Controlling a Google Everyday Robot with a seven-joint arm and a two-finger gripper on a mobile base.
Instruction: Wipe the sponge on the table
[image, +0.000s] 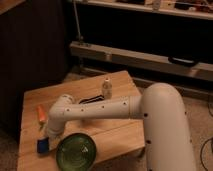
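Observation:
The bright-blue sponge (43, 145) lies on the wooden table (115, 131) near its front left corner, just left of the green bowl. My white arm reaches across the table from the right, and its gripper (48, 137) points down onto the sponge's right end. The wrist hides the fingers.
A green glass bowl (76, 151) sits at the table's front edge, close to the sponge and the arm's wrist. An orange carrot-like stick (41, 114) lies at the left. A small bottle (106, 88) stands near the back. A pale metal rail (145, 59) runs behind the table.

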